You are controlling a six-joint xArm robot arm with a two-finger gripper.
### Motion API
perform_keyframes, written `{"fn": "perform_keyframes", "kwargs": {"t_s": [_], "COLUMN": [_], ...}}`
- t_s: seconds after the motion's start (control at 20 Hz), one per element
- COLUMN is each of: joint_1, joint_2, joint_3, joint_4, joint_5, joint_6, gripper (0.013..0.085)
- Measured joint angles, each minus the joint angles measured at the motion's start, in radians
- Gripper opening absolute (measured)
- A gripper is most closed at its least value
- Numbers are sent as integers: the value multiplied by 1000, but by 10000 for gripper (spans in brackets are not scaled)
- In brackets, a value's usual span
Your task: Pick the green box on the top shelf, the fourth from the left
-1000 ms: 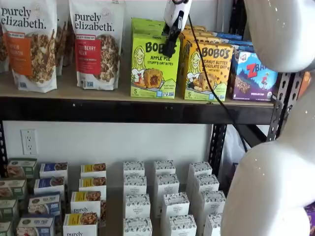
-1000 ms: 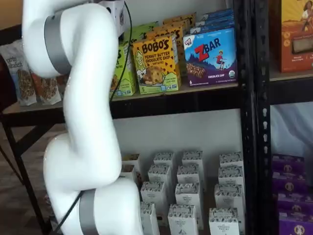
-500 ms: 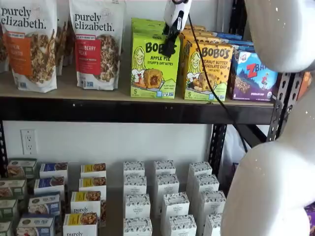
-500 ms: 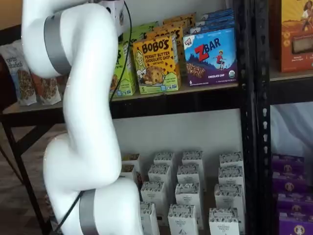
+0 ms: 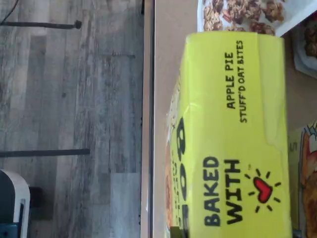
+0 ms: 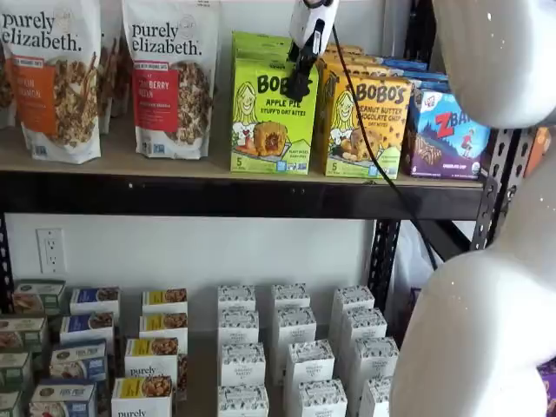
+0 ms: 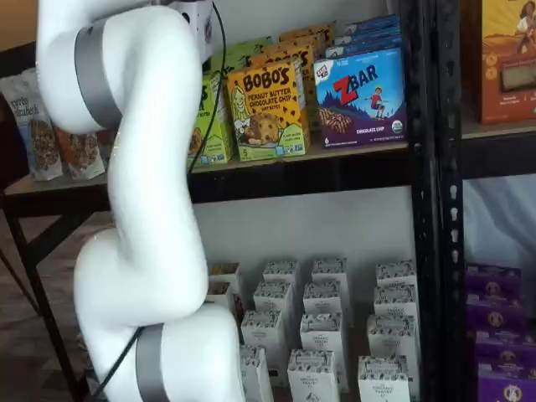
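The green box (image 6: 271, 122) is a lime-green Bobo's Apple Pie carton. It stands upright at the front of the top shelf (image 6: 174, 171), with more green boxes behind it. My gripper (image 6: 298, 89) hangs from above in front of the box's upper right corner. Its black fingers show side-on with no gap visible, so I cannot tell their state. In a shelf view the box (image 7: 214, 126) is partly hidden behind my white arm. The wrist view looks down on the box's top face (image 5: 233, 134), which reads "APPLE PIE STUFF'D OAT BITES", with the shelf board (image 5: 166, 74) beside it.
A yellow-orange Bobo's box (image 6: 363, 126) stands close on the green box's right, then a blue ZBar box (image 6: 447, 135). Purely Elizabeth bags (image 6: 167, 82) stand to its left. A black cable (image 6: 365, 139) hangs from the gripper. Several small white boxes (image 6: 291, 347) fill the lower shelf.
The gripper has edged slightly upward in front of the green box. The boxes have not moved.
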Motion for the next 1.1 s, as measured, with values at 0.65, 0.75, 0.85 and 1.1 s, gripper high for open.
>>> {"fn": "perform_keyframes", "kwargs": {"t_s": [0.65,0.75,0.85,1.1], "joint_1": [-1,0,1,3], "joint_2": [-2,-3,-3,-1], "joint_3": [1,1,-1,-14], "joint_4": [5,6,6,15], "joint_5": [1,1,3,25], "joint_6": [0,1,3,8], "gripper": [290,290,290,290]}}
